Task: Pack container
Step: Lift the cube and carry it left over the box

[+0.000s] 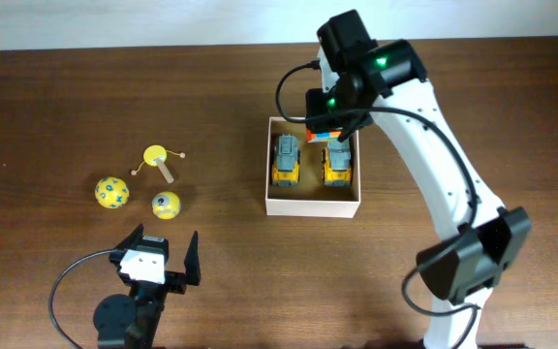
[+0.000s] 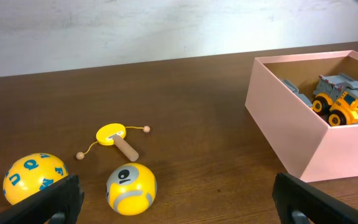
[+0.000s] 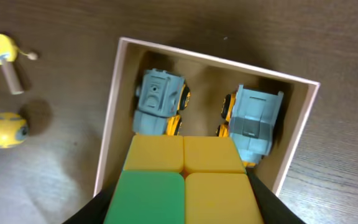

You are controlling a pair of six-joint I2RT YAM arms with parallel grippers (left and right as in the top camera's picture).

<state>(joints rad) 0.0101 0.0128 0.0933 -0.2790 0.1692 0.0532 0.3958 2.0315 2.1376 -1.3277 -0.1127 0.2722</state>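
Note:
The container [image 1: 313, 206] is a shallow white box, tan inside, at mid-table; it also shows in the left wrist view [image 2: 284, 118] and the right wrist view [image 3: 109, 118]. Two yellow-and-grey toy trucks [image 1: 287, 160] [image 1: 337, 163] lie side by side in it. My right gripper [image 1: 325, 129] is shut on a colour cube [image 3: 185, 180] with yellow and green faces, held over the box's far end. My left gripper [image 1: 168, 254] is open and empty near the front left, well clear of the box.
Left of the box lie a yellow ball with blue letters [image 1: 111, 192], a yellow-and-grey ball [image 1: 166, 205] and a small yellow drum toy with a wooden handle and beads on strings [image 1: 158, 158]. The two balls sit just ahead of the left fingers [image 2: 179, 205].

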